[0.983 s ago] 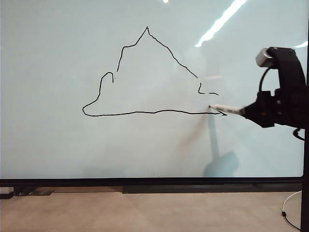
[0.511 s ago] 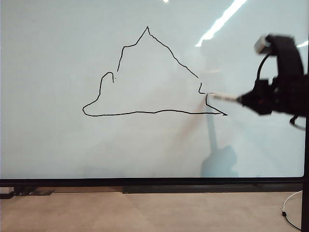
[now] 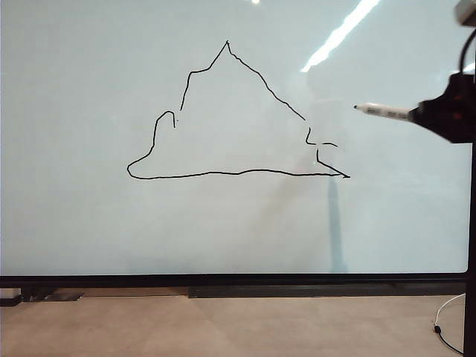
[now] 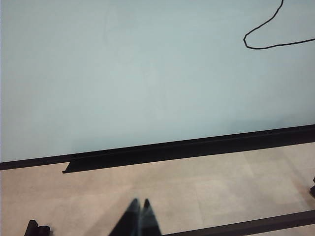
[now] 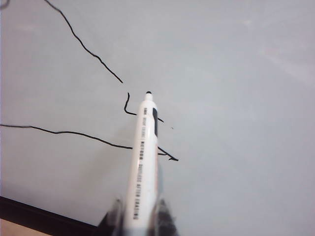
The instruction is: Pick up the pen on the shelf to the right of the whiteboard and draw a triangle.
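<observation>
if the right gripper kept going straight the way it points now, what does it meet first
Probably the whiteboard. The right gripper, shut on the pen, aims the tip at bare board just right of the triangle. The pen tip would touch first; depth is unclear.

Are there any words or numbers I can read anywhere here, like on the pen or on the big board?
Pen, held in the right claw: a row of small dark print runs along its barrel, too small and blurred to read.
Whiteboard: no words or numbers, only the hand-drawn black triangle.
Left claw, shut and low before the board: no label shows on it.
So nothing here can be read.
</observation>
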